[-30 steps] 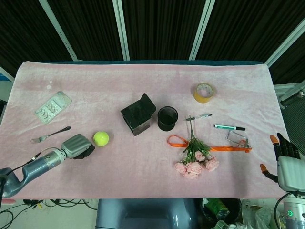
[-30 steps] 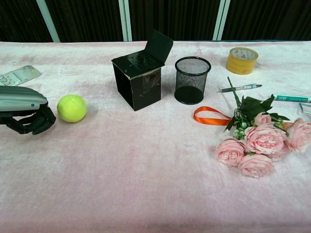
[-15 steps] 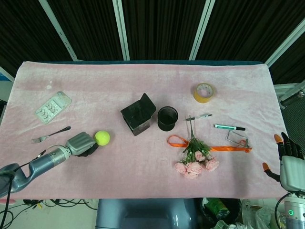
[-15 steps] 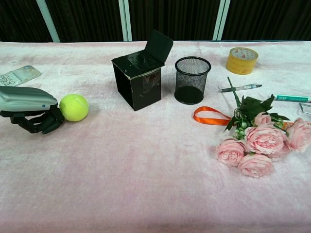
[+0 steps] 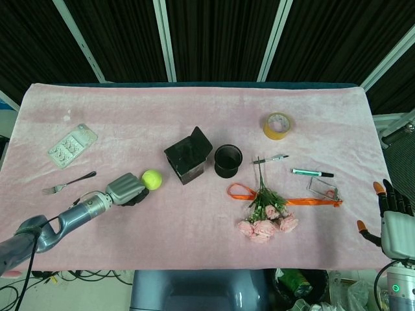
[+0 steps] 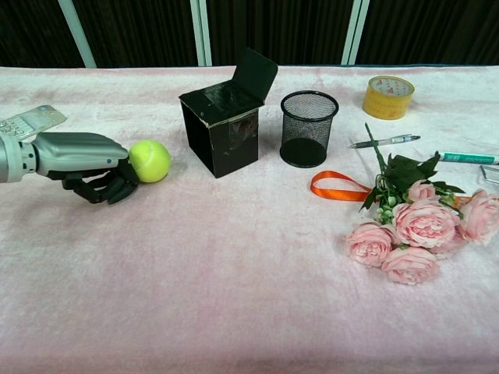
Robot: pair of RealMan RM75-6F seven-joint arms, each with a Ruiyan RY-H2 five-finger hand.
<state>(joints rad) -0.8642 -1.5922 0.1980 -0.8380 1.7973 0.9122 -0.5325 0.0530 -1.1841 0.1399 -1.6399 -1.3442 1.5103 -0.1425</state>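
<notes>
The yellow-green tennis ball (image 6: 150,160) lies on the pink velvet tablecloth (image 6: 234,296), just left of the open black cardboard box (image 6: 226,125). The left hand (image 6: 92,165) touches the ball's left side, fingers curled downward, gripping nothing. A black mesh pen cup (image 6: 308,128) stands right of the box. The right hand (image 5: 391,217) hangs off the table's right edge, fingers spread, empty.

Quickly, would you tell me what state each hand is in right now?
Left hand: fingers curled under, touching the tennis ball, not gripping it.
Right hand: open, holding nothing.
</notes>
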